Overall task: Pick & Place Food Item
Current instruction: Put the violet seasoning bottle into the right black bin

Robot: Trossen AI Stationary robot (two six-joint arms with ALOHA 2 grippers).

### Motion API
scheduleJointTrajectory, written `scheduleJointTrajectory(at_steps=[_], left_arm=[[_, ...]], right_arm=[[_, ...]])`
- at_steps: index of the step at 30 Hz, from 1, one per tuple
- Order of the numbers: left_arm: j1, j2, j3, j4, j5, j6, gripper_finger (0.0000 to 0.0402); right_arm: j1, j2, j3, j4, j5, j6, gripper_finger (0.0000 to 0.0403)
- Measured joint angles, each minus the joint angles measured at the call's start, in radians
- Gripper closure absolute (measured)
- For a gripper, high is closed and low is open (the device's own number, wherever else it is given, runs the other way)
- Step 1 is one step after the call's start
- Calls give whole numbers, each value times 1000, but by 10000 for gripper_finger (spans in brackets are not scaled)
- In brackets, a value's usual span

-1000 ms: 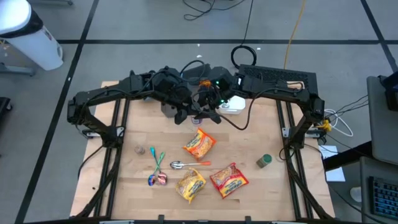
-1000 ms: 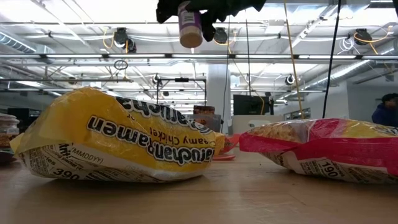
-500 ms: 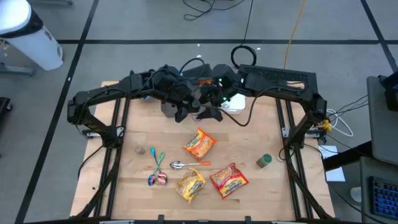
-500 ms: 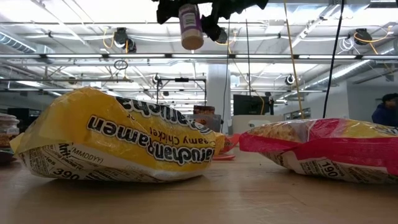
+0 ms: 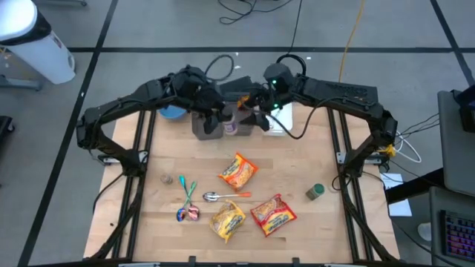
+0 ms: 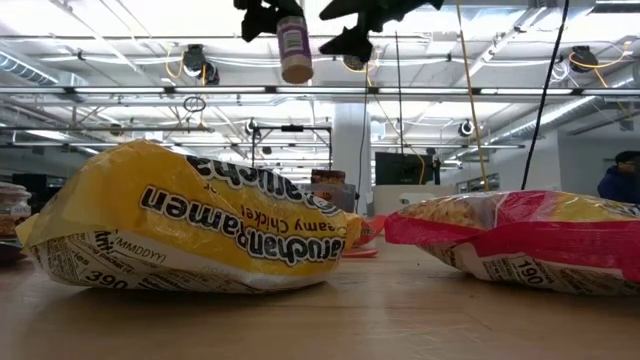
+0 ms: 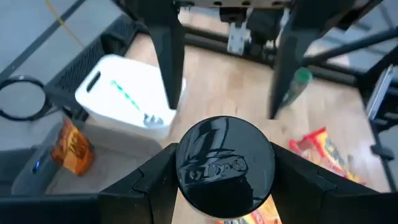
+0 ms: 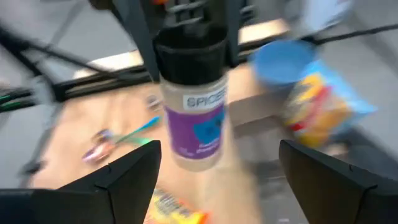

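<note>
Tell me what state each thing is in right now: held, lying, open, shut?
Spice jar: lid on, upright in the air, held by the left gripper.
Right gripper: fingers open, empty, beside the jar.
Yellow ramen pack: sealed, lying on the table.
Red ramen pack: sealed, lying flat.
Orange ramen pack: lying flat.
Spoon: lying flat.
Green jar: lying on the table.

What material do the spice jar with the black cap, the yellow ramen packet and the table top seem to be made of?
Spice jar: likely clear plastic, maybe glass; pale contents show through, with a purple paper-like label. Its black cap looks like glossy plastic, since it reflects light. Yellow ramen packet: thin printed plastic film, crinkled and shiny. Table top: light wood with a visible grain, matte finish.
</note>
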Motion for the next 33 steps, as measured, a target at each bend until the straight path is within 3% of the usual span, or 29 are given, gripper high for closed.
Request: scheduleJointTrajectory(at_steps=[7,15,22,27,33], left_arm=[[152,1,-1,38,108,12,191],[231,2,-108,129,116,33,191],[234,11,-216,274,91,27,191],[238,74,-224,280,46,44,191],[243,164,-224,288,47,49,191]], right_arm=[[-10,-78,0,1,265,-8,85],[-10,-147,-29,60,304,24,85],[-9,-247,-372,495,326,219,85],[-9,-314,-627,816,326,402,85],[-9,-360,-755,946,330,493,85]])
